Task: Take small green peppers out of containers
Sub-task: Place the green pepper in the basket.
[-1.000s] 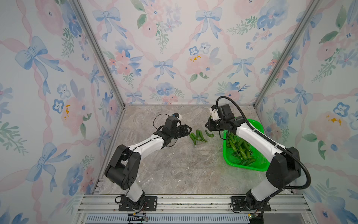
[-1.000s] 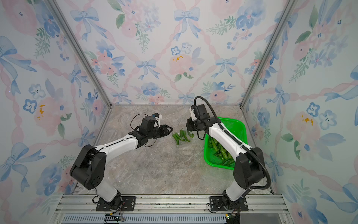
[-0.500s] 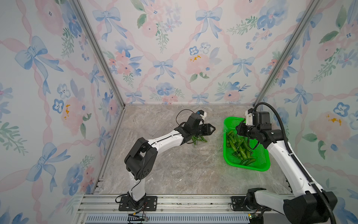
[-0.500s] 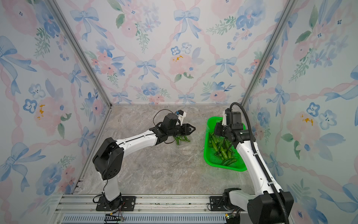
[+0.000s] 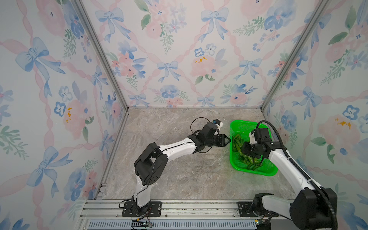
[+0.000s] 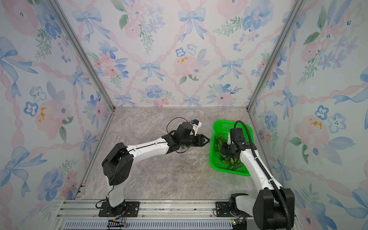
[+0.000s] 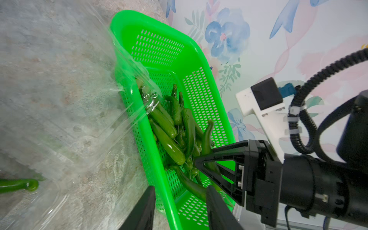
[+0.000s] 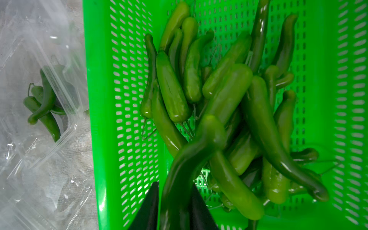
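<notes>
Marble tabletop (image 5: 179,179): clear containers (image 8: 39,119) beside basket (image 8: 95,99); left end effector (image 7: 180,189) open, right end effector (image 8: 175,185) clasps pepper (image 8: 199,143).

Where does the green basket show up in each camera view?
In a top view: green basket on the right side of the floor.
In a top view: basket, same spot.
Left wrist: basket runs diagonally through the middle.
Right wrist: basket fills most of it.
Shared landmark: small green peppers piled inside.

Peppers (image 8: 229,95) in basket (image 8: 119,79), containers (image 8: 65,137) seemingly beside.
</notes>
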Controlling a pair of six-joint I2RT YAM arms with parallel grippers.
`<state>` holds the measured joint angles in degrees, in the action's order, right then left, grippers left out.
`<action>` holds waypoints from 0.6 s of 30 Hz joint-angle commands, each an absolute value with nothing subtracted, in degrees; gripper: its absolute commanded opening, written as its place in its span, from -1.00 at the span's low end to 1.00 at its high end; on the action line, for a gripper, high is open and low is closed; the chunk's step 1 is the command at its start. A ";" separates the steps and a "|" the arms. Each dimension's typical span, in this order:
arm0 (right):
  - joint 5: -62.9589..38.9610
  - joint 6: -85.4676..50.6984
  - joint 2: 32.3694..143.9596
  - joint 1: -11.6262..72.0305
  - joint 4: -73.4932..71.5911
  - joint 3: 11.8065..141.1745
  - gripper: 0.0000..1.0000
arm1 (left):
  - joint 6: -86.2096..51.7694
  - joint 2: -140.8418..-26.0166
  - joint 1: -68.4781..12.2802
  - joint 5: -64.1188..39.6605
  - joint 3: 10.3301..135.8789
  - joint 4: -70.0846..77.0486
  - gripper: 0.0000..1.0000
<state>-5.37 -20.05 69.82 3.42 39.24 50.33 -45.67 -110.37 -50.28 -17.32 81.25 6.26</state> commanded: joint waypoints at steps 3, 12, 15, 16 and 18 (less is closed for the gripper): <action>-3.46 -20.13 70.35 3.08 41.97 50.85 -0.11 | -45.31 -109.32 -50.14 -16.26 78.69 6.06 -0.10; -6.79 -19.42 69.70 5.75 44.94 59.04 -0.02 | -44.48 -101.14 -46.35 -13.59 70.72 5.58 -0.09; -6.06 -19.64 73.32 12.02 44.31 63.01 -0.08 | -44.47 -97.11 -43.67 -12.64 66.22 5.47 -0.09; -5.09 -19.89 75.01 14.73 43.58 64.73 -0.09 | -44.65 -95.79 -42.62 -12.26 64.34 5.45 -0.09; -4.53 -20.50 79.13 19.27 42.11 68.12 -0.11 | -44.76 -93.11 -40.82 -11.79 61.46 5.45 -0.09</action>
